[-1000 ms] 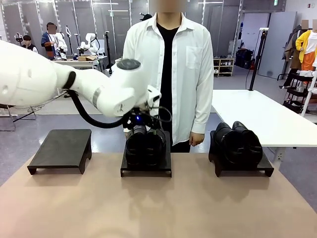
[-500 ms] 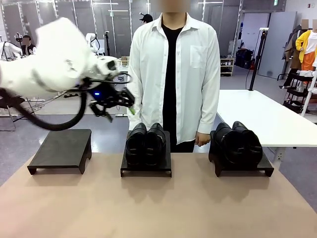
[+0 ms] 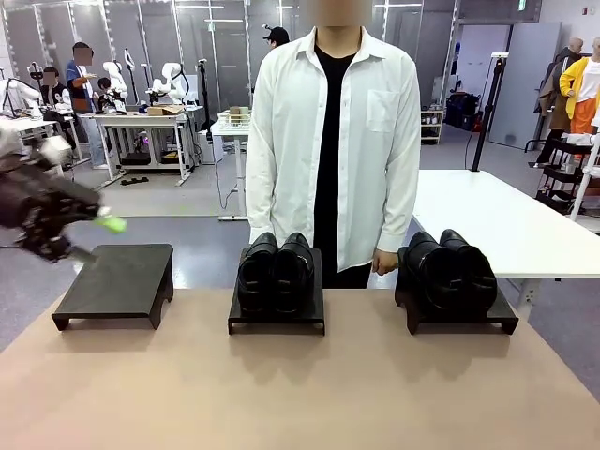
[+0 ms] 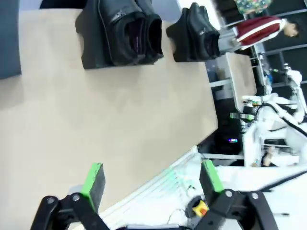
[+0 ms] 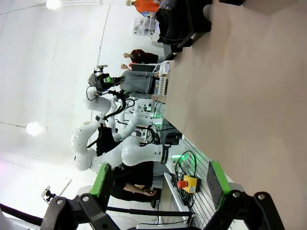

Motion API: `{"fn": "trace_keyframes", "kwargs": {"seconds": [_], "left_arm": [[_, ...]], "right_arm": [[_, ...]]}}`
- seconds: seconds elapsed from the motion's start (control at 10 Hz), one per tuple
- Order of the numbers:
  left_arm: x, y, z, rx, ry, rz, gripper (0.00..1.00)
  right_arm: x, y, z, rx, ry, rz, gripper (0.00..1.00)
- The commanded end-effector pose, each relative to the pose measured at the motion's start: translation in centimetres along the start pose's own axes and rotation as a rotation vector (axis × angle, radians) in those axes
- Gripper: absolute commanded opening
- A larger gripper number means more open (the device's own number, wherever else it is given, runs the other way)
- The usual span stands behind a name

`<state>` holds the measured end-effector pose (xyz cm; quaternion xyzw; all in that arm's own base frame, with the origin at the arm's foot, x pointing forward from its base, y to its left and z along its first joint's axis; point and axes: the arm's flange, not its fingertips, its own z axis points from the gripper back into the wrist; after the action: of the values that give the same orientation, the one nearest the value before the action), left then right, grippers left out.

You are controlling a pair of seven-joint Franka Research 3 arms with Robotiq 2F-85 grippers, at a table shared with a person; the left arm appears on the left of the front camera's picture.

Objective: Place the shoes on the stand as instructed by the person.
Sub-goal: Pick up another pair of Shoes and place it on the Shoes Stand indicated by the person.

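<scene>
Two pairs of shoes already up on stands in the front view: one pair [image 3: 275,272] on the middle stand [image 3: 277,319], the other pair [image 3: 448,270] on the right stand [image 3: 459,317]. Left stand [image 3: 117,281] bare on top. Left claw [image 3: 56,217] blurred at the left edge, just above and beside the bare stand, holding nothing that can be made out; spread or pressed together, cannot tell from here. Person [image 3: 333,141] standing at the far side behind the middle stand, arms down, one hand [image 3: 382,262] hanging near the right pair, no pointing gesture visible.

From the left wrist view, looking down across the brown table [image 4: 96,110]: left claw [image 4: 152,178] spread wide, green pads well apart, nothing between them. Both pairs seen at the top of the picture, the nearer pair [image 4: 127,28] and the farther pair [image 4: 201,31], each seated on its dark stand, well apart from the fingers.

From the right wrist view, rolled sideways: right claw [image 5: 158,184] spread too, empty, hanging off the table's near edge. One pair [image 5: 180,19] far off at the top, on its stand.

Judged from all this, placing looks finished or close to it: both pairs seated, no shoe loose on the table, no claw carrying anything. Possibly left: only a further instruction from the person, such as a move to the bare stand.
</scene>
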<state>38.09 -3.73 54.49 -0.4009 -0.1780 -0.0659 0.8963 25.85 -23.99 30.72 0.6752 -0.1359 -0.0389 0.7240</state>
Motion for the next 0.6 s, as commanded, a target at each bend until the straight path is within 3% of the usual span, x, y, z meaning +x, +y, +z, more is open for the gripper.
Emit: {"fn": "trace_keyframes", "kwargs": {"seconds": [0.0,0.5], "left_arm": [[-3.7,4.6,3.0,-0.108,-0.007,0.045,1.00],[-13.1,15.7,7.6,-0.375,-0.101,0.099,1.00]], "right_arm": [[-0.2,0.2,-0.3,-0.009,-0.005,0.009,1.00],[-0.2,0.2,-0.3,-0.009,-0.005,0.009,1.00]]}}
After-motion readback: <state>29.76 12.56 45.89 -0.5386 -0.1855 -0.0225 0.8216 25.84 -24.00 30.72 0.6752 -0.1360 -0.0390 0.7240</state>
